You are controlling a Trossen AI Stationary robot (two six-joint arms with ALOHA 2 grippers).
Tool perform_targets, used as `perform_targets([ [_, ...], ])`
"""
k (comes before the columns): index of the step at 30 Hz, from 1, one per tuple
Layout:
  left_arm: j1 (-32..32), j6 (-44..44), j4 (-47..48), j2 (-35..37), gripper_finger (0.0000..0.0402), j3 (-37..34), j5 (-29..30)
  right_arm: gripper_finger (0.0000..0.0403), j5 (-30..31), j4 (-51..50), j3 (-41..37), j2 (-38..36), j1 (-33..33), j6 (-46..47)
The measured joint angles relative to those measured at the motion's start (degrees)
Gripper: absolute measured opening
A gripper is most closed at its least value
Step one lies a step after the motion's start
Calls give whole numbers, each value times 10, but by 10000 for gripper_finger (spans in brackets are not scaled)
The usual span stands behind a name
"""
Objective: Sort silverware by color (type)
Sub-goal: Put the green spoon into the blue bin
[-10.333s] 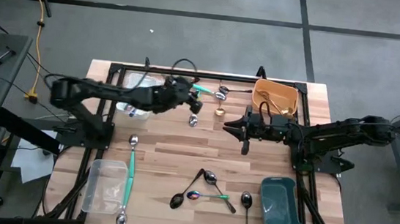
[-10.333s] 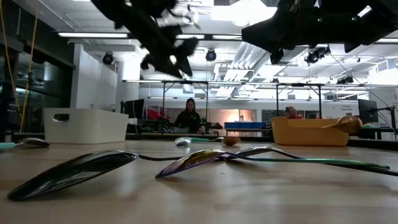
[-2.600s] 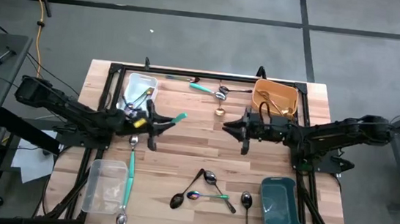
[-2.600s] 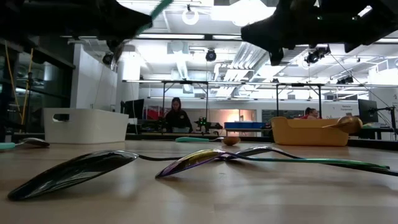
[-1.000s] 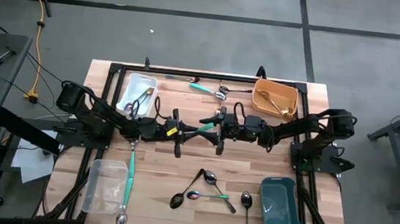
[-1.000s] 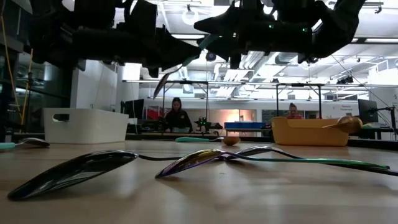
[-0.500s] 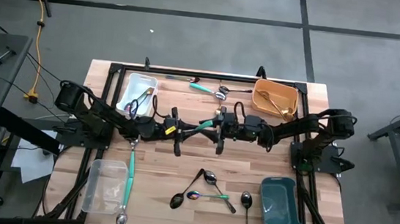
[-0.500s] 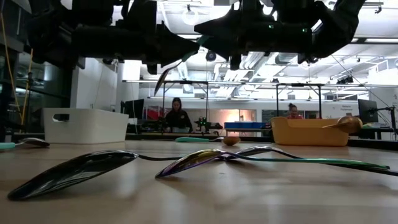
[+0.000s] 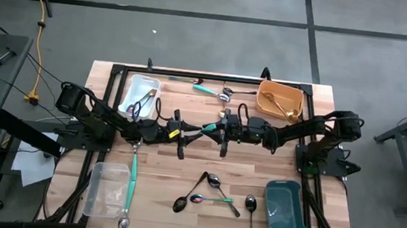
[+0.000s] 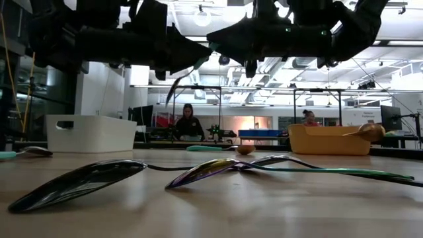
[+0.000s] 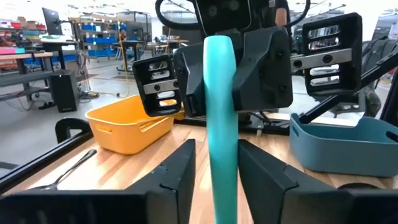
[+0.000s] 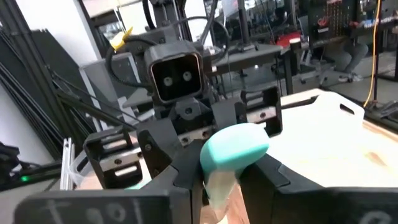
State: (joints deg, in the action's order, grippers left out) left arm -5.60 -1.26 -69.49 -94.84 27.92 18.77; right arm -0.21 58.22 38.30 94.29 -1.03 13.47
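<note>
A teal-handled utensil (image 9: 206, 128) hangs in the air over the table's middle, between my two grippers, which face each other. My right gripper (image 9: 219, 127) reaches in level from the table's right and is shut on the handle's free end. My left gripper (image 9: 187, 133) comes level from the left. Its fingers (image 11: 183, 171) stand open on either side of the handle (image 11: 221, 112) with narrow gaps. The utensil's dark bowl (image 10: 173, 86) droops below the left gripper in the low view. My right gripper pinches the rounded free end of the teal handle (image 12: 233, 146) between its two fingers. The fingers come level from the table's right and lie along the handle. The utensil is lifted clear of the table and slants down toward the left gripper.
On the table stand a white bin (image 9: 139, 93) at the far left, an orange bin (image 9: 280, 99) at the far right, a clear bin (image 9: 106, 189) at the near left and a blue-grey bin (image 9: 286, 208) at the near right. Loose spoons (image 9: 207, 193) lie near the front, and long teal utensils (image 9: 132, 174) beside the clear bin.
Both arms have come together over the table's middle with the utensil between them. In the low view the right gripper's fingers have drawn together on the handle's end.
</note>
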Motion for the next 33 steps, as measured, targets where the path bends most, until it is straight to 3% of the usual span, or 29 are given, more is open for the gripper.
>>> perform_targets([
  [6,0,0,62,34,135,0,3,71,6,-81,-1,-43,-1,-30],
  [13,0,7,270,184,139,0,-1,71,56,-253,-2,-126,12,-74],
  [16,-1,8,349,252,136,-2,-34,71,104,-331,-2,-160,26,-80],
  [20,-12,26,327,322,136,-40,-100,71,118,-418,16,-205,40,-57],
  [22,-17,34,306,352,136,-61,-103,71,115,-514,54,-228,51,-26],
  [26,-19,28,302,398,136,-86,-93,71,111,-797,184,-242,93,65],
  [33,-19,3,306,419,135,-94,-91,71,87,-1209,408,-197,196,296],
])
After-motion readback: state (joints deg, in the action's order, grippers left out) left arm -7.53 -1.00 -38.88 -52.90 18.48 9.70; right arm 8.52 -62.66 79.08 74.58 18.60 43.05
